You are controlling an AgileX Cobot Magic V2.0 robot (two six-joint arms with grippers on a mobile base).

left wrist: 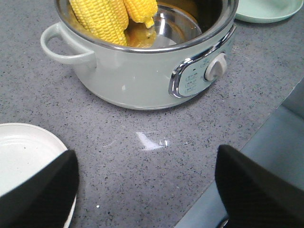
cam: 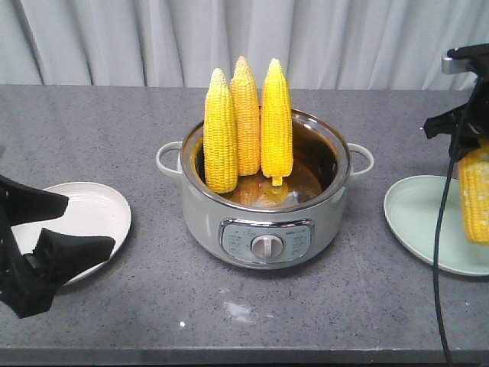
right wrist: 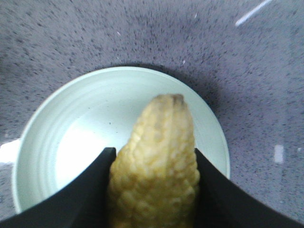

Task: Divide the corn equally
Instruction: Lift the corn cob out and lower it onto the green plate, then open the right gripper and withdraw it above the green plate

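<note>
Three yellow corn cobs (cam: 245, 115) stand upright, tips up, leaning on the rim of a pale green cooker pot (cam: 263, 222) at the middle of the counter; two of them also show in the left wrist view (left wrist: 102, 19). My right gripper (right wrist: 154, 156) is shut on a fourth corn cob (right wrist: 159, 142), tip pointing down over a pale green plate (right wrist: 71, 123). In the front view that cob (cam: 475, 195) hangs above the plate (cam: 420, 222) at the right edge. My left gripper (cam: 72, 227) is open and holds nothing, beside the white plate (cam: 99, 210).
The grey speckled counter ends at its front edge (cam: 229, 358) close below the pot. A black cable (cam: 438, 252) hangs from the right arm across the green plate. A white glare of light shines on the counter in front of the pot. Grey curtains hang behind.
</note>
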